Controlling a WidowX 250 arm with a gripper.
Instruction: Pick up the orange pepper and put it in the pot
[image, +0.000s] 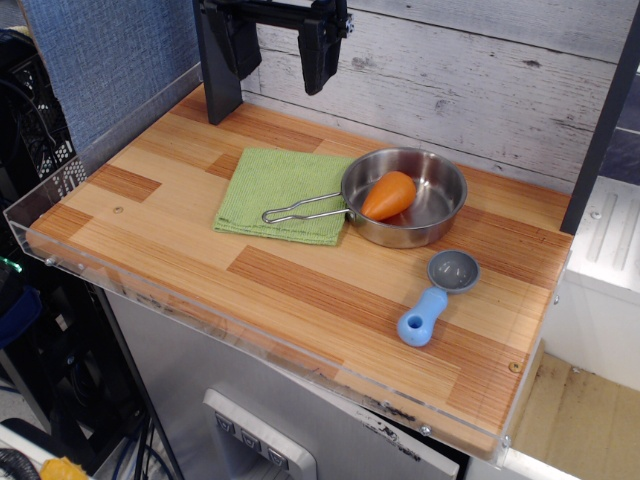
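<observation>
Wooden striped table (300, 290) carries a shiny round steel pot (432, 215) holding the smooth tapered orange pepper (389, 194). Black gripper (279, 42) hangs spread and empty, high up and left of them.

I see only the lower part of the gripper (280, 50); the top edge cuts off the arm above it. The orange pepper (389, 195) hides part of the pot (440, 215) floor. The pot covers the green cloth (280, 190) corner.
</observation>
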